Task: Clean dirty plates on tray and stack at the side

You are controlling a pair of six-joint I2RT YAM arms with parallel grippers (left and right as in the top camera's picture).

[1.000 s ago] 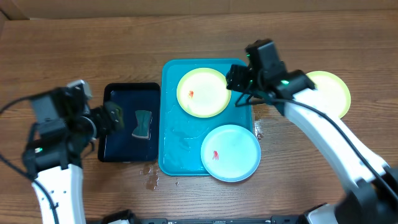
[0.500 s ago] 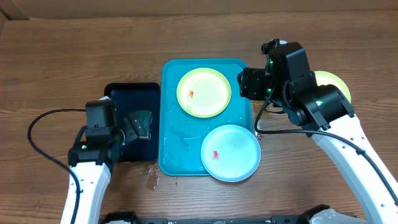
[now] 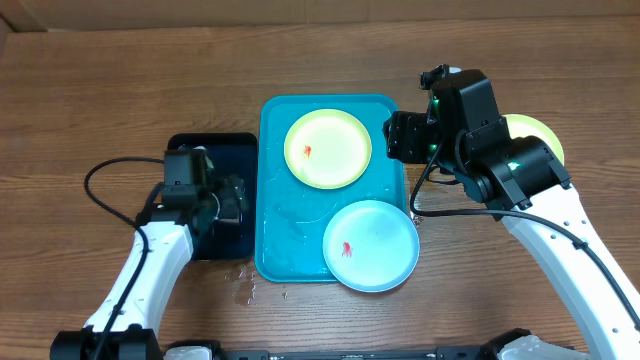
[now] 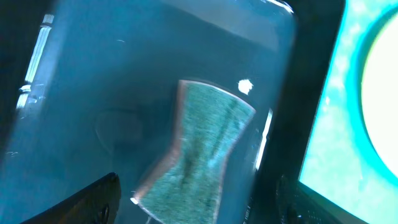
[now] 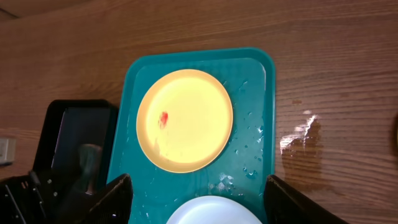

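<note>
Turquoise tray [image 3: 268, 230] lies at the centre of the wooden counter [image 3: 120, 80], long side running front to back. One green-rimmed plate [image 3: 327, 149] sits flat in its far half, with a small red smear left of centre. One blue-rimmed plate [image 3: 370, 245] sits at the near right corner, with a red smear on its pale centre and its edge overhanging the tray rim. A third plate [image 3: 535, 135], green-rimmed, rests on the counter well to the right of the tray and is largely hidden behind the right arm.

Just left of the tray stands a smaller black tray [image 3: 210, 150]. A green hourglass-shaped sponge [image 4: 199, 149] lies in it on a wet, glossy floor. The left pincer [image 3: 230, 200] hangs over this tray, fingers [image 4: 87, 202] spread wide to either side of the sponge and gripping nothing.

The right pincer [image 3: 405, 135] hovers above the tray's right edge beside the green-rimmed plate, fingers [image 5: 93, 199] well apart and empty. Water drops [image 3: 243, 285] lie on the counter at the tray's near left corner.
</note>
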